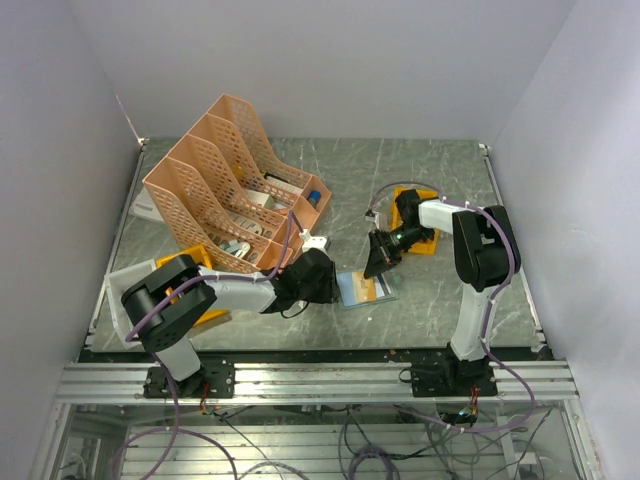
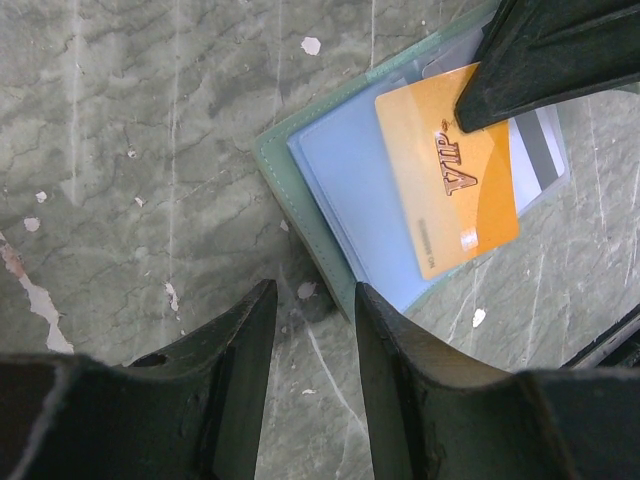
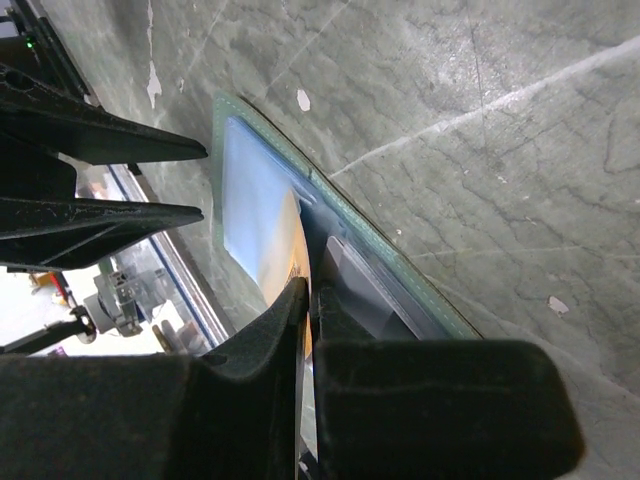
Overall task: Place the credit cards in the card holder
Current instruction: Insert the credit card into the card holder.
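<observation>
The card holder [image 1: 366, 289] lies open on the table, its green rim [image 2: 300, 205] and pale blue inner slots facing up. An orange credit card [image 2: 445, 190] marked VIP rests slanted over the slots, and my right gripper [image 1: 381, 260] is shut on its far end. A grey card [image 2: 540, 150] sits in a slot under it. In the right wrist view the right gripper [image 3: 310, 292] pinches the orange card [image 3: 288, 240] above the holder [image 3: 385, 245]. My left gripper [image 2: 315, 292] stands open at the holder's near edge, one finger [image 2: 375, 310] touching the rim, with only table between its fingers.
A peach lattice file rack [image 1: 235, 190] stands at the back left. One orange bin [image 1: 420, 235] sits behind the right arm and another [image 1: 190, 268] beside the left arm. A white tray [image 1: 120, 290] lies at the left edge.
</observation>
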Robot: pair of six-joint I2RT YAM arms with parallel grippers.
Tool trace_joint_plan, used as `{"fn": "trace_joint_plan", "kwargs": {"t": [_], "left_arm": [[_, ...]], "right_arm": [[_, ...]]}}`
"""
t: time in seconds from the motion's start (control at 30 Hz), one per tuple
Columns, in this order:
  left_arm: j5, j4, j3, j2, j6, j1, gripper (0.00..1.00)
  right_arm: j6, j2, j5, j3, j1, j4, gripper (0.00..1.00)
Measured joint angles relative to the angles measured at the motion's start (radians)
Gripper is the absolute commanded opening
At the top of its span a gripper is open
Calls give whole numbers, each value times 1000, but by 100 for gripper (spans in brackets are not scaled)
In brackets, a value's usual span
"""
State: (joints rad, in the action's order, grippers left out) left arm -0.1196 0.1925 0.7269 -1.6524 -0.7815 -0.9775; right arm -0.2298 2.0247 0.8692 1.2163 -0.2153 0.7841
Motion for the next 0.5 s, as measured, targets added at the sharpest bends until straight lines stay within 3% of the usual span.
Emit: {"fn": "trace_joint_plan", "kwargs": {"t": [0.5], "left_arm": [[3,23,23,47,-10,-47,48]], "right_arm": [[10,16,10,16,-23,-8,6]]}}
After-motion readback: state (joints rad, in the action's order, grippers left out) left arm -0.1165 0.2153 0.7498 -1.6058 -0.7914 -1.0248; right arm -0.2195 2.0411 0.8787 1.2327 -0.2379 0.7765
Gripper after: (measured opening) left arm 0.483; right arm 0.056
